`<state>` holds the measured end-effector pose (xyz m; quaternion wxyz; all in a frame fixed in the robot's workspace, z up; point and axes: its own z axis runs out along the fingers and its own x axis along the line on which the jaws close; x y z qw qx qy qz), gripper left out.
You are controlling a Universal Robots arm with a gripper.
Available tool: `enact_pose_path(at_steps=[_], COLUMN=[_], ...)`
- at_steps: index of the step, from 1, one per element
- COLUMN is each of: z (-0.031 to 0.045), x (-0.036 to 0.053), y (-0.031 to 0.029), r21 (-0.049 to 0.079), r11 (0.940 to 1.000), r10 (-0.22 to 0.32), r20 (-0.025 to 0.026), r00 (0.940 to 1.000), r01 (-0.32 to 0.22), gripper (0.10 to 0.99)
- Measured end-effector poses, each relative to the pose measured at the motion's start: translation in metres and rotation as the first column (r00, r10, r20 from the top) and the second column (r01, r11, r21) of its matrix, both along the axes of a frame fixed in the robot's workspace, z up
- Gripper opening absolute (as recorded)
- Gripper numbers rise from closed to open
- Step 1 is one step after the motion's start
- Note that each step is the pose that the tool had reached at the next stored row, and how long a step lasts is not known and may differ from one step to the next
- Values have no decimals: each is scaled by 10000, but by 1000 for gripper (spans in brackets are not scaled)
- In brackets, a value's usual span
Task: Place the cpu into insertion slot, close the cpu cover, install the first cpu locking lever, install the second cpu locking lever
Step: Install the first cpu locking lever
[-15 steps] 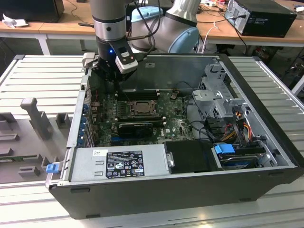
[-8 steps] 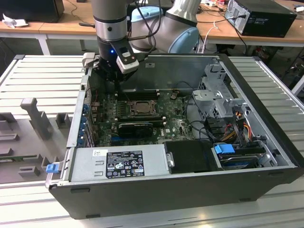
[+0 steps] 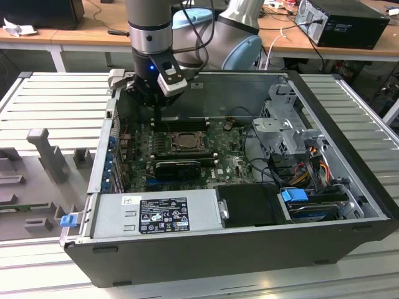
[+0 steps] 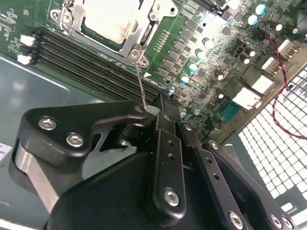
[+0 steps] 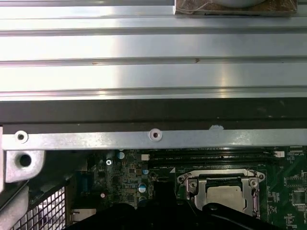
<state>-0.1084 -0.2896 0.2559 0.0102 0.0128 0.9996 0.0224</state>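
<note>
Jaws (image 4: 156, 108) pressed close together, and the thin wire locking lever (image 4: 140, 81) runs right up to their tips; touching, though I can't tell if it's pinched. Just beyond, the cpu (image 4: 108, 19) lies in the insertion slot (image 3: 163, 143), cpu cover (image 4: 144, 28) down over it, beside the memory slots (image 4: 81, 55). On the power supply (image 3: 206, 208), a black label (image 3: 163, 216), print unreadable.

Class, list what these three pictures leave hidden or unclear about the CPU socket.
Second wrist view: the picture edge cuts off the cpu; the gripper hides the locking lever's free end.
First wrist view: the gripper's body covers part of the cpu cover.
Exterior view: the insertion slot is too small to show latching.
</note>
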Motion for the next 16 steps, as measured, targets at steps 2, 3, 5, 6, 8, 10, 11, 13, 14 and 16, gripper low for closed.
enact_pose_path(at_steps=[2,3,5,6,8,10,11,13,14,16], z=[0,0,0,0,0,0,0,0,0,0], x=[24,34,57,67,104,135,148,167,184,230], y=[0,0,0,0,0,0,0,0,0,0], r21=[0,1,0,0,0,1,0,1,1,0], r11=[10000,10000,10000,10000,10000,10000,10000,10000,10000,10000], r10=[-1,-1,-1,-1,0,-1,-1,-1,-2,0], r20=[0,1,1,1,0,0,0,1,1,1], r00=[10000,10000,10000,10000,10000,10000,10000,10000,10000,10000], r01=[1,1,1,1,0,1,1,1,2,0], gripper=[106,106,106,106,106,106,106,106,106,106])
